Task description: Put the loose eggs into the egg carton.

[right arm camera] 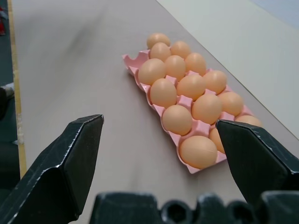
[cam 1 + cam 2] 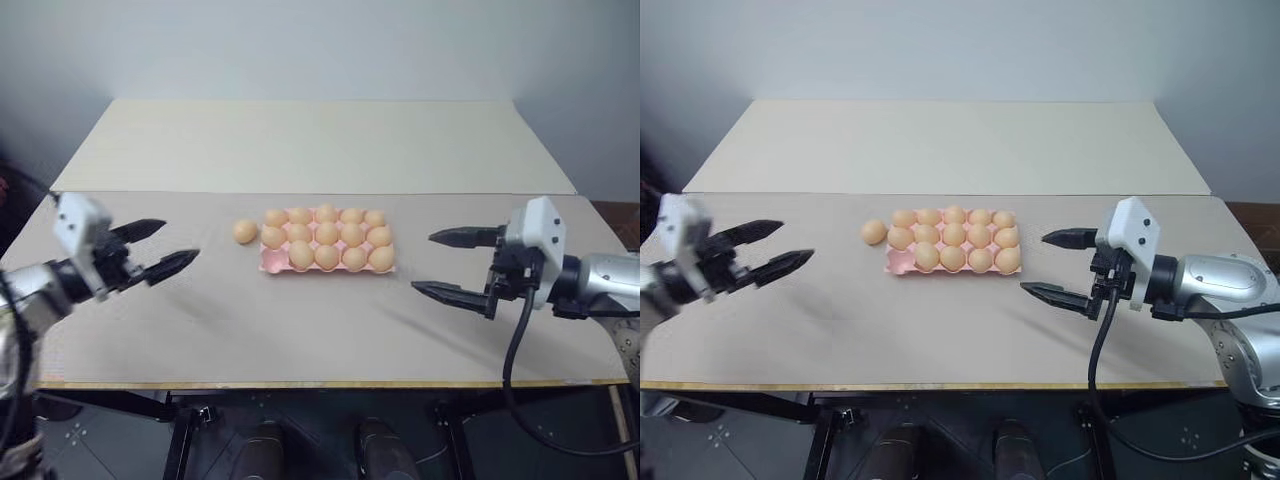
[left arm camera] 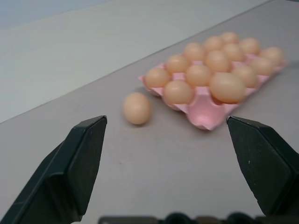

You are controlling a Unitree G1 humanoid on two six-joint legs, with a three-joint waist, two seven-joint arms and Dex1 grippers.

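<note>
Pink moulded egg carton (image 2: 327, 262) sits mid-bench (image 2: 300, 330) in the left eye view, nearly every cup filled with tan eggs; one loose egg (image 2: 245, 231) lies on the bench just beside the carton's left end, apart from it. Well left of the carton hangs the left gripper (image 2: 160, 248), fingers spread and empty; well right of it, the right gripper (image 2: 452, 264), also spread and empty. Left wrist view: the loose egg (image 3: 137, 108) near the carton's corner (image 3: 205, 114). Right wrist view: the carton (image 1: 140, 74) beyond spread fingers (image 1: 70, 163).
</note>
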